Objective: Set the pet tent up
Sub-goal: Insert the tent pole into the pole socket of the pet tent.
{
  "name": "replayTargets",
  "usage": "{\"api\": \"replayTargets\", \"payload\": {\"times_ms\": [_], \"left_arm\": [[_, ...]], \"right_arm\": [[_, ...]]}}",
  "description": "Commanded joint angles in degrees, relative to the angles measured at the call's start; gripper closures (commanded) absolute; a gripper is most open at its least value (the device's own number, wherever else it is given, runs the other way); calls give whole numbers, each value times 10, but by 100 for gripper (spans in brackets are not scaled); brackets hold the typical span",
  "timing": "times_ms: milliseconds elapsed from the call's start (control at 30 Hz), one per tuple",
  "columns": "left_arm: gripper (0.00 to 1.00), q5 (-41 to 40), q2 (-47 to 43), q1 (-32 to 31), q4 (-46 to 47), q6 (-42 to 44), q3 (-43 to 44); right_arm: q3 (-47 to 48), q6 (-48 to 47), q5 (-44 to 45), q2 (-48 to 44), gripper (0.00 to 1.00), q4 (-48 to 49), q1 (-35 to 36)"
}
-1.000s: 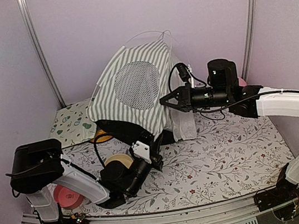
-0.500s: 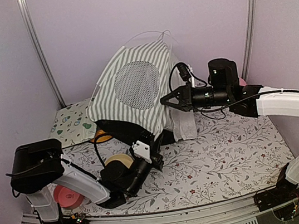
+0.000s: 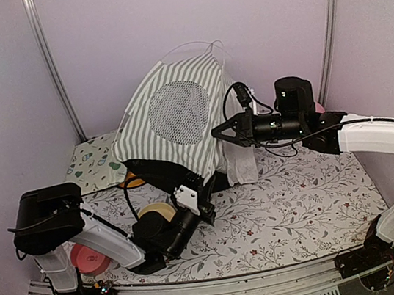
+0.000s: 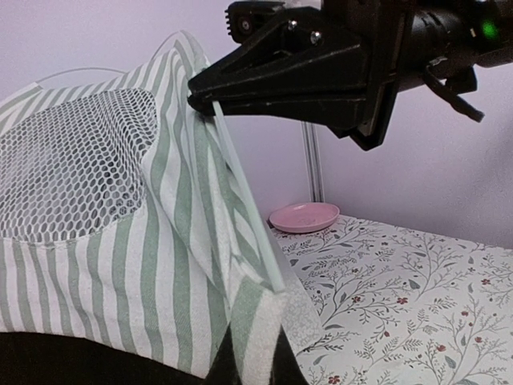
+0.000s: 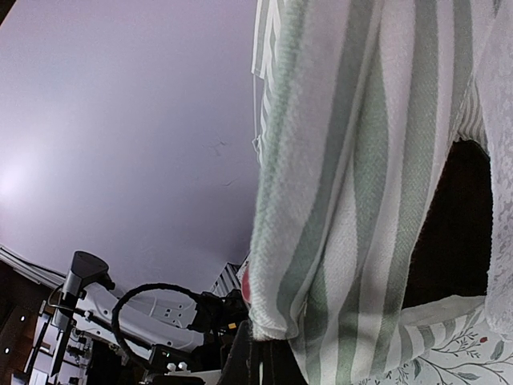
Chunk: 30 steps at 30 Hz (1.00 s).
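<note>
A pale purple wall [image 3: 185,16] is closing off the back of the cell, and a counter [image 3: 301,199] covered in a twig-printed cloth is carrying everything. The pet tent [image 3: 178,120], striped grey-green and white, is rising at the back centre of the counter. It is leaning and partly slack, with its round mesh window [image 3: 179,113] facing the top camera. A thin white pole [image 4: 248,200] is running down the tent's right edge, and a sheer lace flap [image 3: 240,163] is hanging at the tent's lower right corner. The right claw [image 4: 202,98] is reaching in from the tent's right side and pinching the upper right edge, jaws closed on the tent's fabric and pole. The right wrist view is showing striped fabric bunched at the fingertips. The left claw [image 3: 207,190] is sitting at the tent's lower front edge, jaws closed on the striped hem, which is filling the bottom of the left wrist view. A cream mat [image 3: 95,162] printed with teal and green shapes is lying just left of the tent. A pale yellow dish is lying in front of the tent, beside the left arm. One pink dish [image 4: 303,216] is lying to the tent's right, behind the right arm. A second pink dish [image 3: 87,256] is lying well in front and left of the tent.
</note>
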Motion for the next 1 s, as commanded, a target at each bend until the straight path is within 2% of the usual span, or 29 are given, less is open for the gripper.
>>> {"api": "replayTargets", "payload": {"times_ms": [0, 967], "left_arm": [[100, 48, 30, -55, 7, -2, -34], [100, 52, 21, -54, -7, -1, -24]], "right_arm": [[44, -4, 161, -39, 100, 159, -80], [41, -2, 154, 0, 100, 162, -60]]}}
